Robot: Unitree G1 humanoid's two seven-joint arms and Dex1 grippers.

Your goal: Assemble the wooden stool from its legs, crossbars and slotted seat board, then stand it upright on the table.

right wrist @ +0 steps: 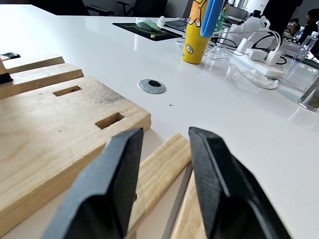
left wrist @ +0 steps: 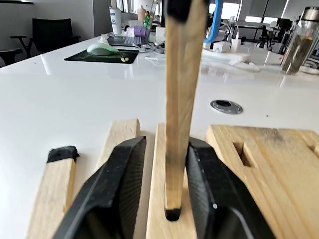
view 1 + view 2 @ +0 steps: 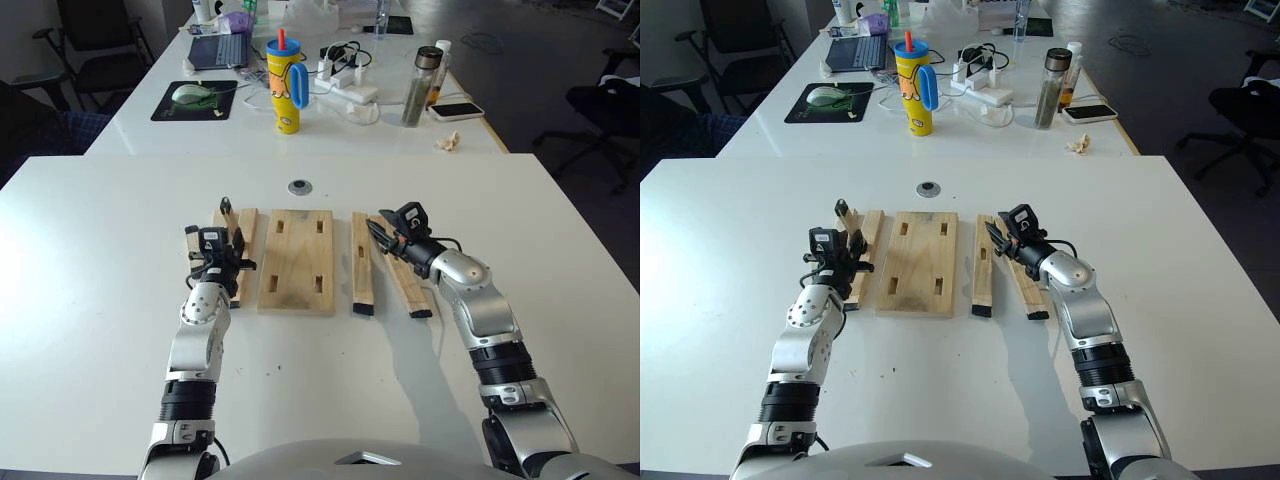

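Observation:
The slotted seat board [image 3: 296,262] lies flat at the table's middle. Left of it lie wooden bars [image 3: 247,235], one with a black tip [image 2: 62,154]. My left gripper [image 3: 232,255] is part open, with a thin wooden leg [image 2: 178,99] between its fingers [image 2: 119,184]. The leg's far, black-tipped end [image 3: 225,208] tilts up off the table. Right of the board lie two more black-tipped bars [image 3: 362,265] [image 3: 408,280]. My right gripper [image 3: 380,232] hovers open just over their far ends, with the fingers [image 1: 112,184] apart above one bar [image 1: 159,162].
A round metal grommet [image 3: 298,186] sits in the table beyond the board. The far table holds a yellow cup [image 3: 285,88], a bottle [image 3: 422,85], a phone [image 3: 455,110], cables, a mouse on a dark mat [image 3: 195,100] and a laptop.

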